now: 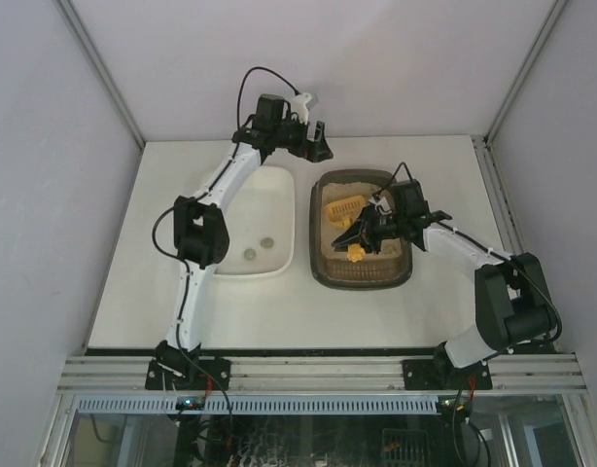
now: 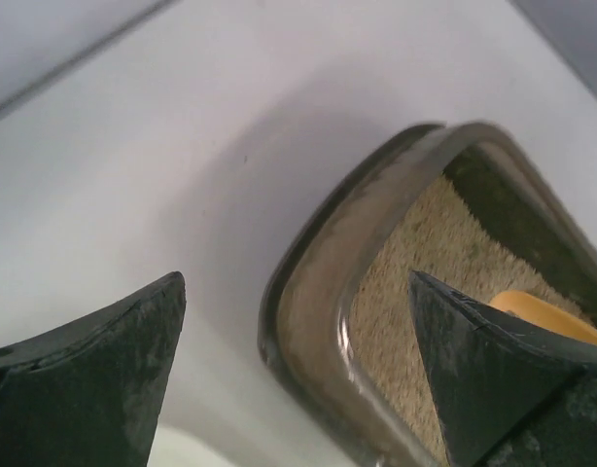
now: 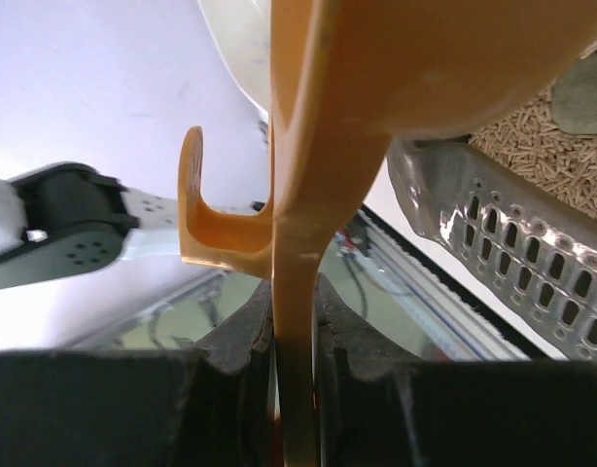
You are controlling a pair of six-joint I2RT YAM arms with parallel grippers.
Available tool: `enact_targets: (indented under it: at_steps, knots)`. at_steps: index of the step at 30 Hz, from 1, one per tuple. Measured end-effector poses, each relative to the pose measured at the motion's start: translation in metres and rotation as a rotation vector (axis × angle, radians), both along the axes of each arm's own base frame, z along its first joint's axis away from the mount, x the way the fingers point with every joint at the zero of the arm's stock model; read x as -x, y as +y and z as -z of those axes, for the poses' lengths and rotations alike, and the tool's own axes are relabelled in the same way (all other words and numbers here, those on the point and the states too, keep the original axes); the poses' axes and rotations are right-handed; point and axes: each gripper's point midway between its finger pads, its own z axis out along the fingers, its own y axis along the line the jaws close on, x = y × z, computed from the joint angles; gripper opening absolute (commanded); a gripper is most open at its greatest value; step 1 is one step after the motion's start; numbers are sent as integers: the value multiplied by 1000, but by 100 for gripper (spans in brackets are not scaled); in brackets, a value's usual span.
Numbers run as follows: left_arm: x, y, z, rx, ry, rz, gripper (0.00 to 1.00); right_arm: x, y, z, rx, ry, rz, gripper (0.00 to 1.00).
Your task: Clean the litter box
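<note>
The litter box is a dark brown tray of beige litter, right of centre in the top view. A yellow scoop lies over the litter. My right gripper is shut on the scoop's handle; the right wrist view shows both pads pressed on it. A grey lump lies on the litter pellets beside the scoop head. My left gripper is open and empty, raised over the box's far left corner. In the left wrist view the box rim lies between its fingers.
A white tub stands left of the litter box, with two grey lumps in it. A grey slotted plastic edge shows under the scoop. Enclosure walls stand on three sides; an aluminium rail runs along the near edge.
</note>
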Motion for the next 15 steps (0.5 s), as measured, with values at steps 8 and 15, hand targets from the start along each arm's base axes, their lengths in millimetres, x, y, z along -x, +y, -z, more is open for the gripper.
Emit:
enact_targets:
  at_steps: [8, 15]
  knots:
    - [-24, -44, -52, 256, -175, 52, 100, -36, -22, -12, -151, 98, 146, 0]
    - [-16, -81, -42, 331, -215, 156, 100, -65, -23, -10, -259, 223, 210, 0]
